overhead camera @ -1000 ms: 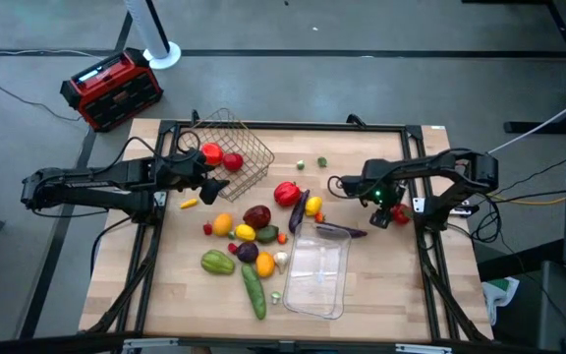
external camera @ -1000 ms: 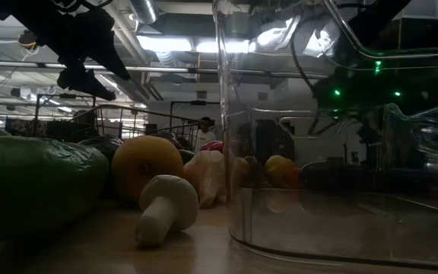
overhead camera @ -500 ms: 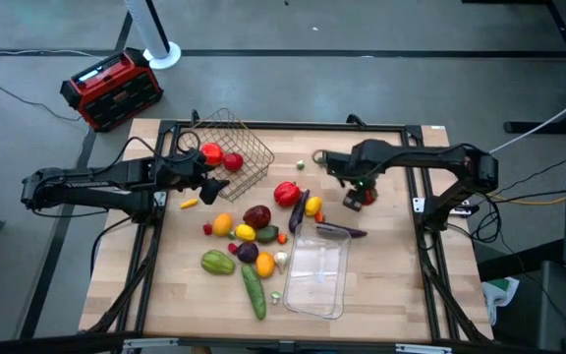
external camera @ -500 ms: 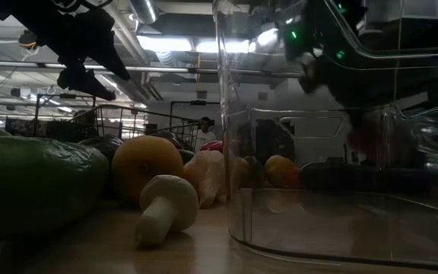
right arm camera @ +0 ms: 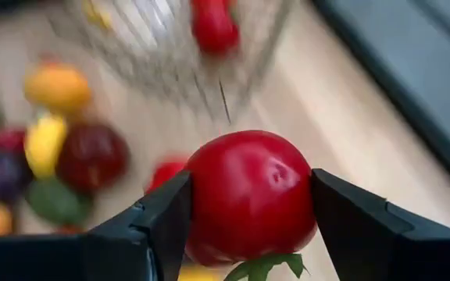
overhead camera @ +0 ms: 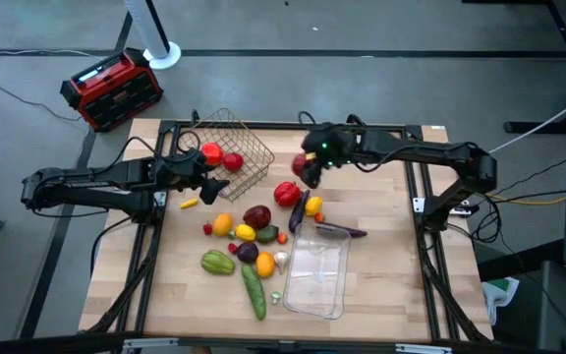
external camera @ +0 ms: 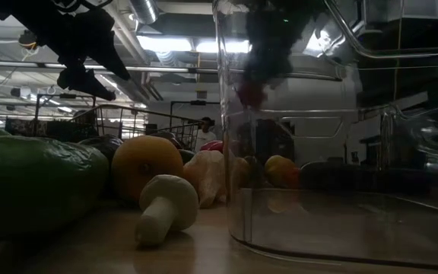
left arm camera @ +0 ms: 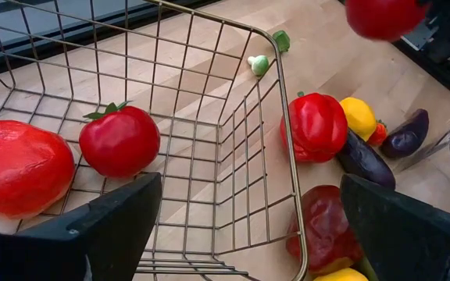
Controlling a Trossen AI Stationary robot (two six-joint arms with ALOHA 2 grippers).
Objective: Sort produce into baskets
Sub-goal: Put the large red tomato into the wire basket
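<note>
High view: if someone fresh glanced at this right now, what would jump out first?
Probably the right gripper, held above the table between the wire basket and the produce pile, clamped on a red tomato. Next, the basket itself at the table's far left, already holding two red fruits, with the open left gripper waiting beside it. Then the clear tray near the front.

basket [overhead camera: 236, 149]: table's back-left, two tomatoes [left arm camera: 120, 140] in it; tray [overhead camera: 317, 277]: front-right; produce [overhead camera: 247, 236]: between

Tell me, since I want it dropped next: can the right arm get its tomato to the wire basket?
Probably yes: the right tool grips the tomato near the wire basket, with nothing visible between.
</note>
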